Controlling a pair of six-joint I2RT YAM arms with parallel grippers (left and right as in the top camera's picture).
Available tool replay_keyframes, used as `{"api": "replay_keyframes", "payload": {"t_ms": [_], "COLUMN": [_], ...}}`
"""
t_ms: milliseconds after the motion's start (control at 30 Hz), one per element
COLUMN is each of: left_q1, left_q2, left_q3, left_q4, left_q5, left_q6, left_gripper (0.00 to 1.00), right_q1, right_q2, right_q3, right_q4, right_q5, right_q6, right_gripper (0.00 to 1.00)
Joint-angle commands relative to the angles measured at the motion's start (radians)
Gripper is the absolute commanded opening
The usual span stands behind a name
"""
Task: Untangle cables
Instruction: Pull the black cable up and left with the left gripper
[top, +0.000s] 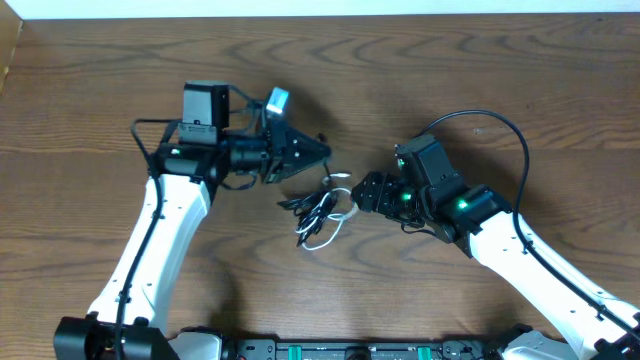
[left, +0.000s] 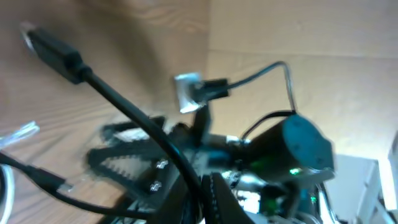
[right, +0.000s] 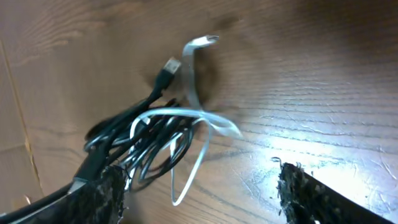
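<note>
A tangle of thin black cables and one white cable hangs over the wooden table from my left gripper. My left gripper is just above and left of the tangle. In the left wrist view its jaws are shut on a black cable whose plug end sticks up and away. My right gripper is at the tangle's right edge. In the right wrist view it is open, with the black cables against its left finger and the white cable looping between the fingers.
The table is brown wood with a pale edge along the back. The right arm fills the far side of the left wrist view. A thick black robot cable arcs over the right arm.
</note>
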Motion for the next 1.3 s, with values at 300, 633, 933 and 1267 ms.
{"api": "replay_keyframes", "payload": {"t_ms": [300, 633, 933, 1267], "left_q1": [-0.045, -0.039, 0.006, 0.007], "left_q2": [-0.002, -0.002, -0.002, -0.002], "left_q3": [0.017, 0.017, 0.057, 0.145], "left_q4": [0.797, 1.154, 1.32, 1.317], "left_q5": [0.079, 0.079, 0.078, 0.079], "left_q6": [-0.658, -1.005, -1.196, -1.228], "left_gripper": [0.07, 0.08, 0.07, 0.07], "right_q1": [-0.002, -0.002, -0.001, -0.003], "right_q2": [-0.006, -0.006, -0.006, -0.006], "right_q3": [0.015, 0.015, 0.015, 0.015], "right_q4": [-0.044, -0.053, -0.111, -0.006], "right_q5": [-0.021, 0.045, 0.114, -0.021], "right_q6": [-0.075, -0.074, -0.074, -0.112], "right_gripper": [0.78, 0.82, 0.93, 0.96]}}
